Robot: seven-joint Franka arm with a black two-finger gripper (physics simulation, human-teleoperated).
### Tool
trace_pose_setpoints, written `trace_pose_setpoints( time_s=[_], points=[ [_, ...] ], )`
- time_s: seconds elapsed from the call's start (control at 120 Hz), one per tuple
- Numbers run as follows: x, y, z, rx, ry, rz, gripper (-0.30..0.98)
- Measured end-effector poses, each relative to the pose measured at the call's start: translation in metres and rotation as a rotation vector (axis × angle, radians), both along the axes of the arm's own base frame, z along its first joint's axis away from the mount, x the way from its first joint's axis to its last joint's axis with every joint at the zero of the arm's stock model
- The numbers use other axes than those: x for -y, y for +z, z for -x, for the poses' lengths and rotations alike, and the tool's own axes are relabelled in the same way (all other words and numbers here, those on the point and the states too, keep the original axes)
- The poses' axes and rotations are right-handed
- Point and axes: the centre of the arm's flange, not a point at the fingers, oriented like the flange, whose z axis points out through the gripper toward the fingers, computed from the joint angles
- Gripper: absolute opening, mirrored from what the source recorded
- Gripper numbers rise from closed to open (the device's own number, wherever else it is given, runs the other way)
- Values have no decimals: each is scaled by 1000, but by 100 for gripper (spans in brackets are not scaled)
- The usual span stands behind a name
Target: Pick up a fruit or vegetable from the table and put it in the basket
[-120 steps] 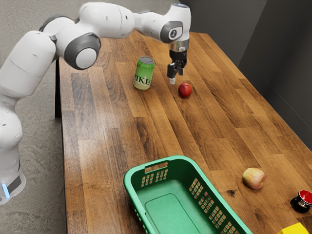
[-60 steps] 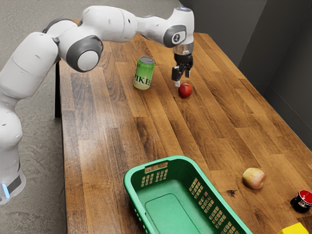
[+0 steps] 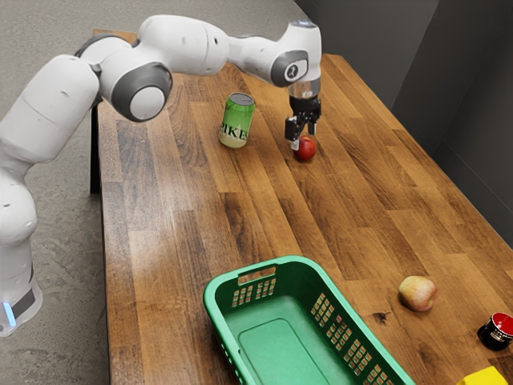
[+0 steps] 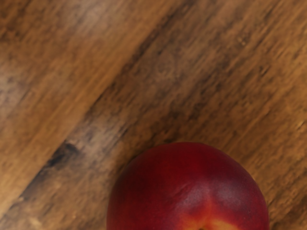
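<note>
My gripper (image 3: 304, 138) is low over the red fruit (image 3: 305, 150) in the exterior view, open, with one fingertip in front of the fruit's upper left side and the other behind its top. The red fruit (image 4: 188, 189) rests on the table and looks large at the wrist view's lower edge, just under my hand. A green basket (image 3: 300, 264) stands on the table in the exterior view's lower middle, its visible floor bare. A yellowish-red apple (image 3: 418, 293) lies on the table beyond the basket, toward the exterior view's right.
A green can (image 3: 236, 121) stands upright close to my hand, on the exterior view's left side of it. A black bowl with a red inside (image 3: 497, 331) and a yellow object (image 3: 484, 377) are at the exterior view's lower right. Dark walls rise behind the table's far edge.
My hand has come down and a little toward the exterior view's right, from above and beside the red fruit to around its top. The fruit, can and basket have stayed where they were.
</note>
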Motion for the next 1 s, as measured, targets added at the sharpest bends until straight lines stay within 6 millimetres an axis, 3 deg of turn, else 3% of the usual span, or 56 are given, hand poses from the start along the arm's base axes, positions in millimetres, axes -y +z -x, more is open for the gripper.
trace_pose_setpoints(
  time_s=[0.692,1.0],
  points=[
    [4,-29,-7,-20,-17,26,69],
    [-2,-29,2,-26,-4,41,69]
  ],
)
